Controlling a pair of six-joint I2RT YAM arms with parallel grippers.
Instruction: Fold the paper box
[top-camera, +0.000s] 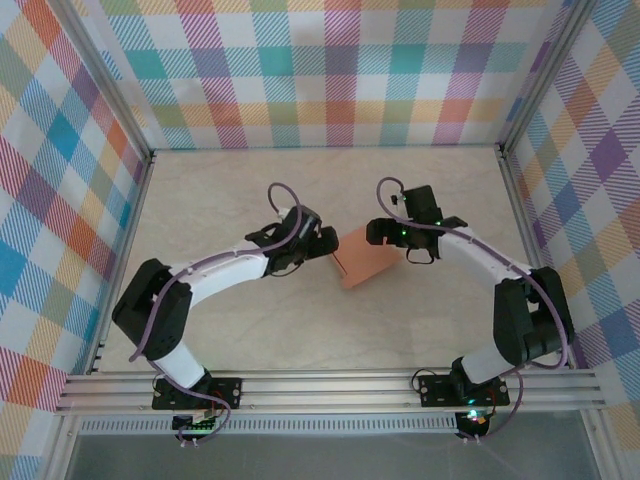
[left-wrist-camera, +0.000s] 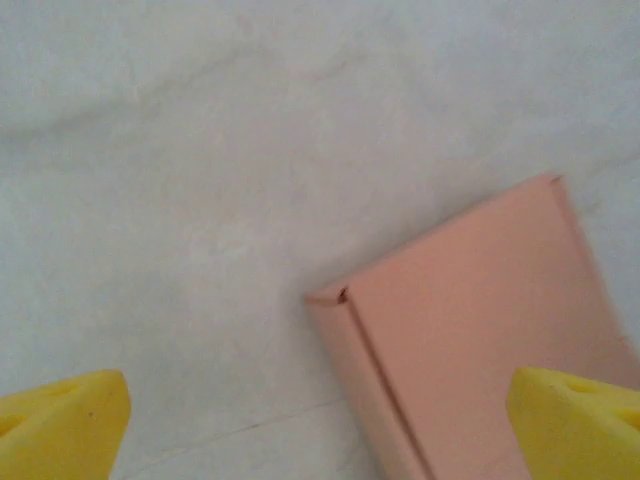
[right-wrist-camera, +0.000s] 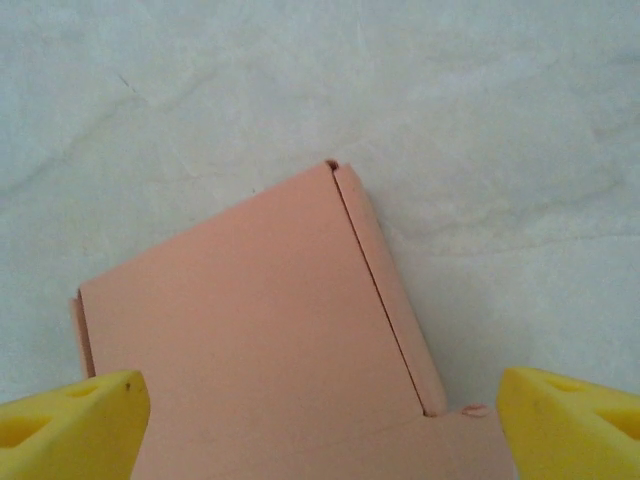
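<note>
A: Quick rundown pls, near edge first.

B: Near edge: metal rail w/ both bases bolted on. The left arm and the right arm each bend inward twd mid-table.

A: Grippers?

B: From overhead, the left gripper sits just beside the left corner of the paper box. The right gripper is over the box's far-right edge. Can't tell from up there whether either touches the card.

A: Jaws?

B: Left wrist cam: left gripper jaws are spread wide, yellow pads at opposite sides of the frame, nothing pinched. One corner of the paper box lies on the tabletop btwn them, and the right-hand pad overlaps the card in the pic. Right wrist cam: right gripper is spread wide too. The paper box lies below and btwn its pads, not clamped.

A: Box itself?

B: Salmon-orange, plain, lying flat on the table, approx mid-table btwn the two grippers, turned at an angle to the table edges. Top face is shut. A narrow side panel runs along one edge w/ a seam, and a small tab tip shows at one corner in the right wrist cam.

A: Farther back?

B: Pale marbled tabletop, then plaid walls on three sides.
</note>
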